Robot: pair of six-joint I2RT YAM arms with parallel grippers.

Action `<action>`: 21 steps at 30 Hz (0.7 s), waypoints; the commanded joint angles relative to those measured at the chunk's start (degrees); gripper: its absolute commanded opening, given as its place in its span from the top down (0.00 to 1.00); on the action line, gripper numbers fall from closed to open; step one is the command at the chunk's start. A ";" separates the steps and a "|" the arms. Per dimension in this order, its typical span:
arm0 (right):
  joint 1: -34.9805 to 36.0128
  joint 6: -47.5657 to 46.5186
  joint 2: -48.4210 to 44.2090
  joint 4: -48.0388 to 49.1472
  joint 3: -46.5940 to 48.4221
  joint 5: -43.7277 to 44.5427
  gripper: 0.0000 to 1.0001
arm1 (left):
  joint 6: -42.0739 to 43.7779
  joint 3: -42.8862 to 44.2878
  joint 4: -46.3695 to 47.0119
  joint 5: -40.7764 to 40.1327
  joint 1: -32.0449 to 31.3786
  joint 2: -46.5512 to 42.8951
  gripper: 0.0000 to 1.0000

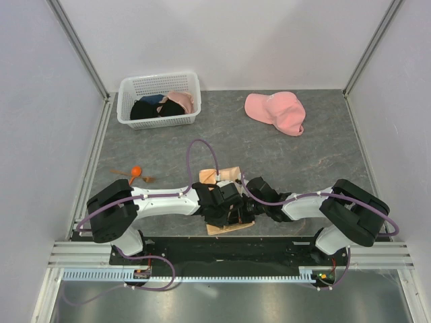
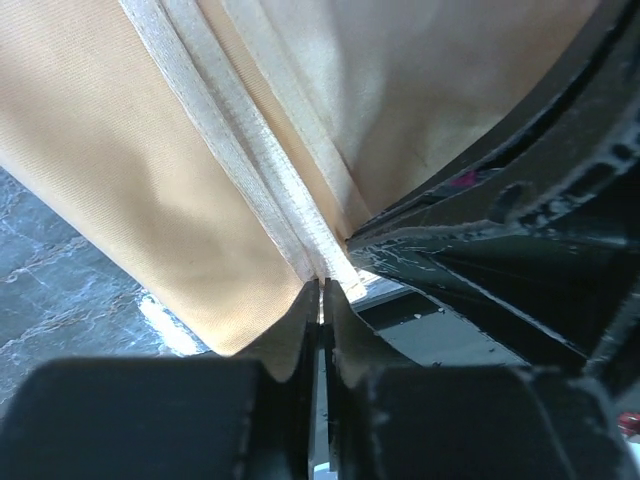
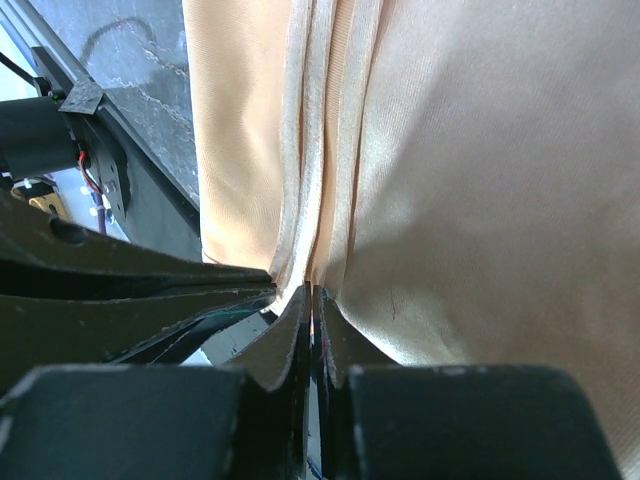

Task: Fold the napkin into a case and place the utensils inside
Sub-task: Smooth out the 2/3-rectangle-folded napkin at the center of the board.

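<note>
Across the far side of the grey table point(image 1: 316, 161) stand a white basket point(image 1: 160, 122) at the left, holding dark and pink clothes point(image 1: 145, 110), and a pink cap point(image 1: 276, 112) at the right, well apart from each other. Near the front edge, midway between the two arms, the peach napkin point(image 1: 227, 173) sits bunched under both grippers, with part of it showing beyond them and part on the near side. The left gripper point(image 2: 320, 285) has its fingers pressed together on the napkin's doubled hem, with cloth pinched between the tips. The right gripper point(image 3: 312, 293) is likewise clamped tight on the folded hems, close against the other gripper. The utensils point(image 1: 144, 179) lie on the table left of the napkin and apart from it, just beyond the left arm point(image 1: 161, 199): a spoon point(image 1: 136, 171) with an orange bowl, and thin wooden pieces beside it
</note>
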 commanded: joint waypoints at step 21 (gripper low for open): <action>0.23 -0.10 -0.67 -0.80 -0.85 0.73 0.92 | -1.21 -0.08 5.65 1.94 -0.50 4.01 0.98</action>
